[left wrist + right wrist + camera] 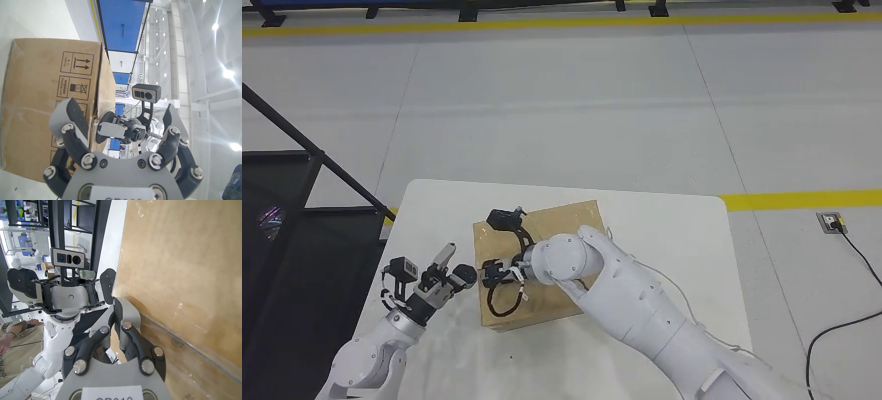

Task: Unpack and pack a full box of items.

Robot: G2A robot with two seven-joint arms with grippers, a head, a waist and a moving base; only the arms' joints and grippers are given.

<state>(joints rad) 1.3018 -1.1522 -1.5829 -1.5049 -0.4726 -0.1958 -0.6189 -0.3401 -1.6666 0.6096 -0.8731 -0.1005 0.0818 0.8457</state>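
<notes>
Two grippers stand at one side of the box (pixel 554 228), the side that faces the left arm. The left gripper (pixel 122 106) is nearest to the robot, just beside this side wall, at about the height of the box's top edge. Its jaws are spread wide and hold nothing. In the right wrist view one of its pads (pixel 107 285) comes right up to the box's upper edge, but I cannot tell if it really touches. The right gripper (pixel 114 303) is over the box's top at the same edge, and its arm passes above the lid. Its fingers are pressed together at the tips and I see nothing between them. The tips are at the cardboard edge, very close or touching.

The box rests near the middle of the table (pixel 672 225). It is closed, with clear tape (pixel 189 346) along the seam of the top.

In my judgement the box is full, so it is probably heavy for one gripper and will slide on the table more easily than it lifts. The cardboard should be stiff at edges and corners and give way in the middle of a wall. The tape looks glossy and slippery. For opening, the good place to take hold is the tape's end or the flap edge at this side, while the open gripper steadies the wall.
</notes>
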